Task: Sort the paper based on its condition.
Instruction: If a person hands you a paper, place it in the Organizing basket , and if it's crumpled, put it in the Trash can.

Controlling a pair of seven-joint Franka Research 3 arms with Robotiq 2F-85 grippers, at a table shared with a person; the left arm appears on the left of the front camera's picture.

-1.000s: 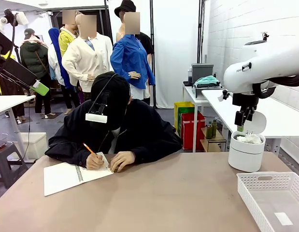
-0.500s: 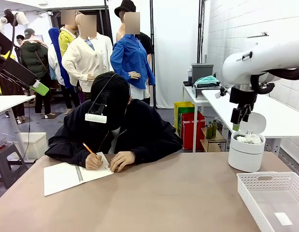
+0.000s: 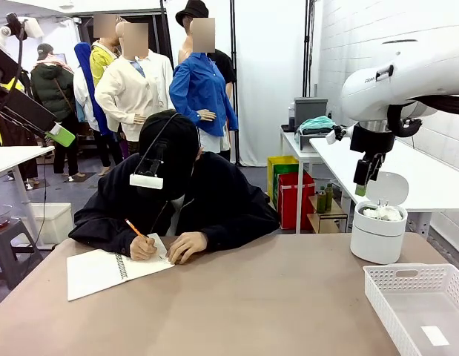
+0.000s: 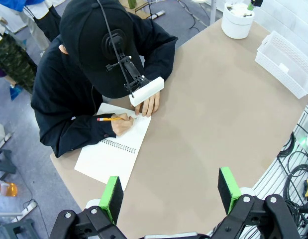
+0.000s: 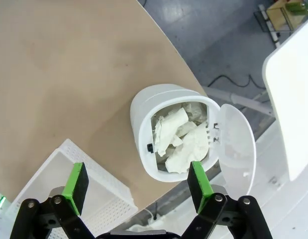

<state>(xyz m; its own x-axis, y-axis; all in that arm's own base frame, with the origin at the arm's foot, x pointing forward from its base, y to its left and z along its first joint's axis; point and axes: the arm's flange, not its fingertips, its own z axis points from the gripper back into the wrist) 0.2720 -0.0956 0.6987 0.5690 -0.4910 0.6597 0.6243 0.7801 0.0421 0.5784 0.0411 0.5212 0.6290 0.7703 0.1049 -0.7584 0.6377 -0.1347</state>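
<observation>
Paper wads (image 5: 179, 140) fill bin (image 5: 140, 124); right hand (image 5: 137, 182) hangs above, jaws spread.

Robot lab: white arm (image 3: 396, 85), shared worktable (image 3: 236, 297).

1. We see the white basket (image 3: 407, 278) at the near right cut off by the picture's right and bottom edges. The flat white piece (image 3: 435, 335) on its floor is too small to identify.
2. The bin (image 3: 377, 237) wall hides all but the tops of the crumpled paper (image 3: 382, 213), so we cannot count the wads.
3. The person's hands (image 3: 186, 245) cover the notebook (image 3: 103, 273) at its far right corner, and any writing is too small for us to read.
4. From the front, the right gripper (image 3: 360, 190) stands edge-on with its fingers overlapping.
</observation>
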